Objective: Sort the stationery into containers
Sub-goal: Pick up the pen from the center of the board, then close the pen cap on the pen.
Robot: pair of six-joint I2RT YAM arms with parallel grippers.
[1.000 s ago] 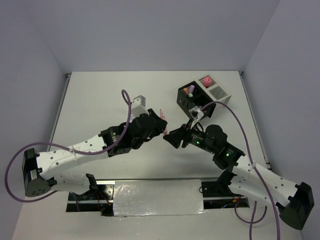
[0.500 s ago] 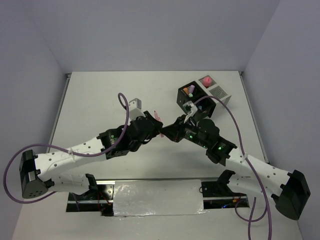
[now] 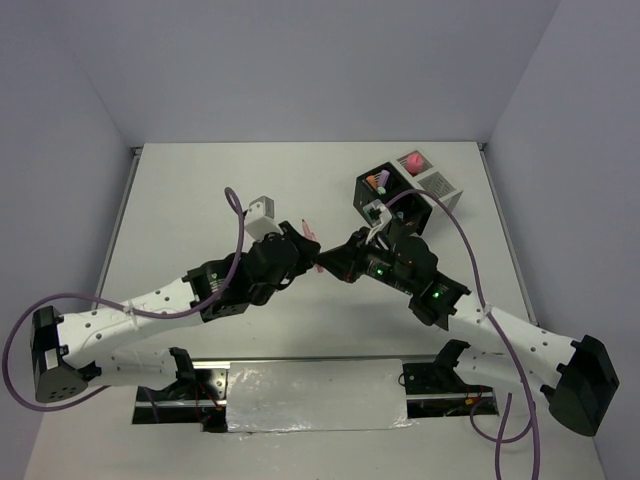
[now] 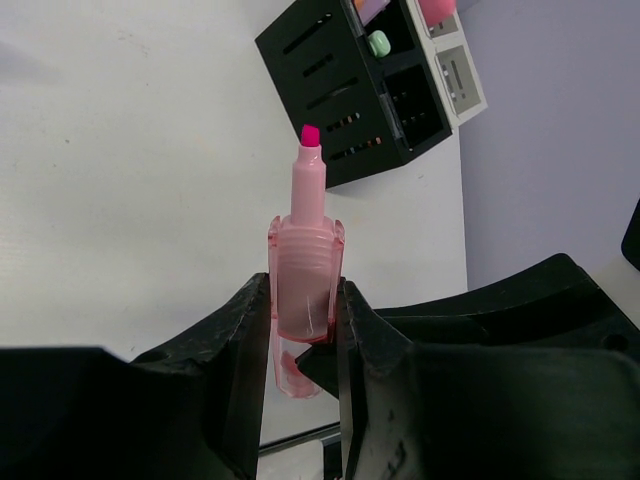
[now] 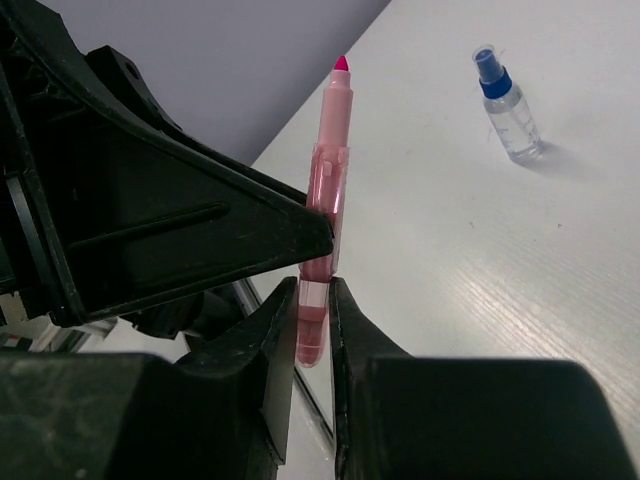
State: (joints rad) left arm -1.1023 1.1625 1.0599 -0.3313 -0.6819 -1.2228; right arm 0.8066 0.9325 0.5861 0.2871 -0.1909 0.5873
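Observation:
A pink highlighter, uncapped with its tip up, is held above the table between both arms. My left gripper is shut on its ribbed barrel. My right gripper is shut on the clear lower end of the same highlighter. From above, the highlighter shows between the left gripper and the right gripper, which meet at mid-table. The black container holds purple and orange items. Beside it, the white container has a pink item in one compartment.
A small blue-capped bottle stands on the table beyond the highlighter in the right wrist view. The black container and white container lie ahead of the left gripper, with a green item inside the black one.
My right gripper moved left to the highlighter and shut on its lower end. The left arm shifted a little left and back, still holding the highlighter.

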